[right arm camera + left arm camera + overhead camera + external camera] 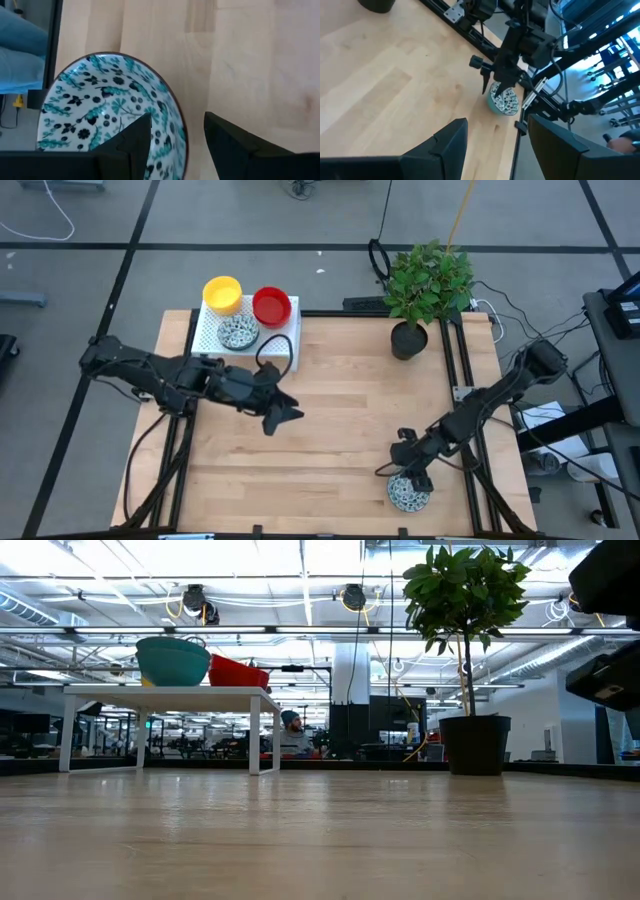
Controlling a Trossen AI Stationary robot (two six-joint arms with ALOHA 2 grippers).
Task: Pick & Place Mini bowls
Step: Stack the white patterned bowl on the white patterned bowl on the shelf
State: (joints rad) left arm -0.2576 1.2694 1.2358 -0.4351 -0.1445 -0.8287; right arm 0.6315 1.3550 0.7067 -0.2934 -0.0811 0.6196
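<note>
1. Pale wooden surface (330, 410) carries the scene. At its 11 o'clock corner stands a white perforated raised rack (212, 332), seen in the low view as a small white table, which looks like the collecting place for the bowls.
2. On the rack sit a plain yellow round mini bowl (222, 294), a plain red round mini bowl (271, 305) and a white mini bowl with blue-grey speckles (238, 332), close together. Each may be a stack; I cannot tell how many.
3. One more speckled white mini bowl with teal leaf pattern (409, 493) lies alone at about 5 o'clock near the surface's front edge, well apart from the rack, so it is likely the next to be carried over.
4. Right pincer (413, 477) hangs just above this bowl, jaws open, one finger over the bowl's inside and one outside its rim in the right wrist view, placed to pinch the wall. Nothing is held yet.
5. Left pincer (283, 413) waits near the surface's middle, at about 9 o'clock, open and empty, pointing toward the lone bowl.
6. Black plant pot with a leafy green plant (408, 340) stands at 1 o'clock, clear of the likely path.
</note>
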